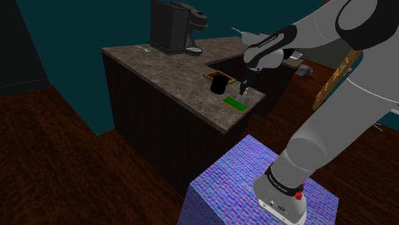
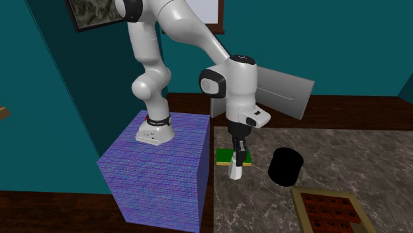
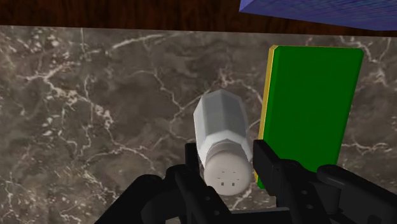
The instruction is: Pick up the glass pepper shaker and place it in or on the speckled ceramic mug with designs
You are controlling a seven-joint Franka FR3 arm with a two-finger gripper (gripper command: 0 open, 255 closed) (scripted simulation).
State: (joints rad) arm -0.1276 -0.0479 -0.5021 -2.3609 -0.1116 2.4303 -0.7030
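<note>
A white robot arm reaches from its blue-purple patterned box stand (image 1: 256, 172) over a dark, marble-patterned counter (image 1: 172, 70). The black two-finger gripper (image 3: 228, 153) points down at the counter's near corner. Its fingers (image 3: 270, 162) are drawn in narrow onto a white faceted pepper shaker (image 3: 219, 121), one pressed against each side of its upper part, beside the round perforated cap.

In the wrist view the shaker tilts a little. A flat green rectangle with a yellow edge (image 3: 312, 108) lies on the counter just beside it.

The second exterior view adds the side-on picture. The shaker (image 2: 234, 171) hangs below the gripper (image 2: 236, 159) at the counter's edge, in front of the green rectangle (image 2: 225, 157). Whether its base touches the counter cannot be told. A black cylindrical mug (image 2: 286, 165) stands near it, toward that view's right and apart from it, and a brown framed tray (image 2: 327, 208) lies further right.

The shoulder view adds the wider setting. A black coffee machine (image 1: 172, 25) sits at the counter's far end, and the mug (image 1: 219, 83) stands just to that view's left of the gripper (image 1: 243, 88). The green rectangle (image 1: 234, 103) lies below them, and a dark wooden floor (image 1: 77, 147) surrounds the counter.
</note>
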